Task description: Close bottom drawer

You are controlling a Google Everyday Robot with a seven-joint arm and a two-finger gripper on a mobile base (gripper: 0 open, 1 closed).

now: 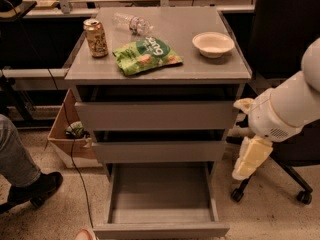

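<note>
Bottom drawer open, fingers off to its side

The fingers (248,161) hang pointing down at the end of the white arm (287,106), beside the grey cabinet's right edge and touching nothing; they stand fully open. The bottom drawer (160,191) lies lower than the fingers and across to their left in the view, pulled well out with its bare grey tray showing. The middle drawer front (160,151) is about level with the fingers, and the top drawer front (155,115) sits higher. Well above the fingers, the table (210,66) carries a white bowl (213,44) nearest them, then a green snack bag (146,55), a clear bottle (131,22) lying down and an upright can (95,37) farthest away. An office chair base (295,181) stands just behind the fingers.
</note>
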